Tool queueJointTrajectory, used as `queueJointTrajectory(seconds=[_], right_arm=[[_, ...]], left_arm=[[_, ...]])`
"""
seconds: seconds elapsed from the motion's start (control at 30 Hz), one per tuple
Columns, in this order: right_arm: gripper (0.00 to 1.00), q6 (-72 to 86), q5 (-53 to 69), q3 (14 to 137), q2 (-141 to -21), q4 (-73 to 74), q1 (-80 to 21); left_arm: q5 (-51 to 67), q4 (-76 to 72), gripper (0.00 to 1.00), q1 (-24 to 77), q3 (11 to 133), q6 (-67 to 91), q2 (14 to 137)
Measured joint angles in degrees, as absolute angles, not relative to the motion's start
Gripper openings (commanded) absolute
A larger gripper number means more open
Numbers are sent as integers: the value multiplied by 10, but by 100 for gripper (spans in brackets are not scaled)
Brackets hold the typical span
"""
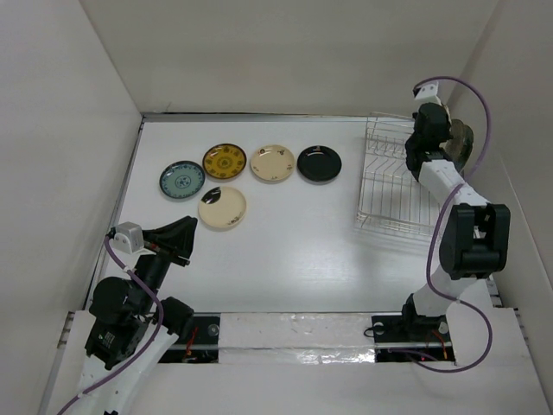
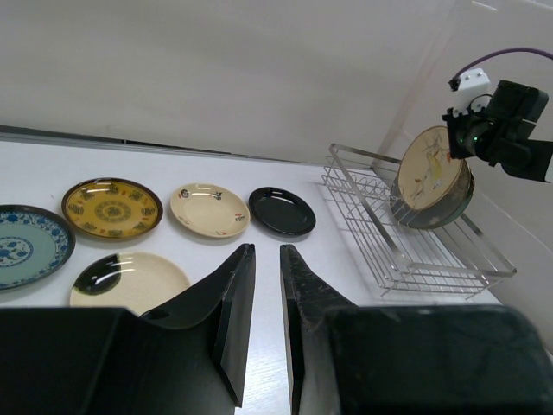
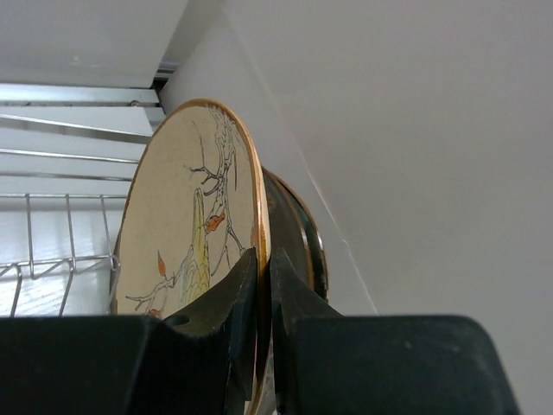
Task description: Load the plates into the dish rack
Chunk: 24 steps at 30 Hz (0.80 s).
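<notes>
Arm outstretched, right gripper (image 3: pixel 263 259) pinching tan plate (image 3: pixel 186 216) upright at dish rack (image 1: pixel 389 190)

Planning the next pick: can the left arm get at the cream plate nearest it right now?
Probably yes. The left hand is empty, and the cream plate lies flat just ahead of it with nothing between them.
</notes>
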<state>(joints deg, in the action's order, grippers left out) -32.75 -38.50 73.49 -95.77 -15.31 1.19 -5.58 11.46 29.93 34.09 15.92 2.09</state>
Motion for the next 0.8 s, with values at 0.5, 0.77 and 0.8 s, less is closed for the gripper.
queueJointTrajectory(seconds=[0.5,0.77,0.8], right_arm=[[0,-384,-392,706,-979,-194,-21],[5,-328,-398,671,-983,-211,-18],[15,-321,-399,669,-983,-213,-16]], left_arm=[[-58,115,16,304,341,159,21],[-60,115,16,304,341,159,21],[-60,115,16,304,341,159,21]])
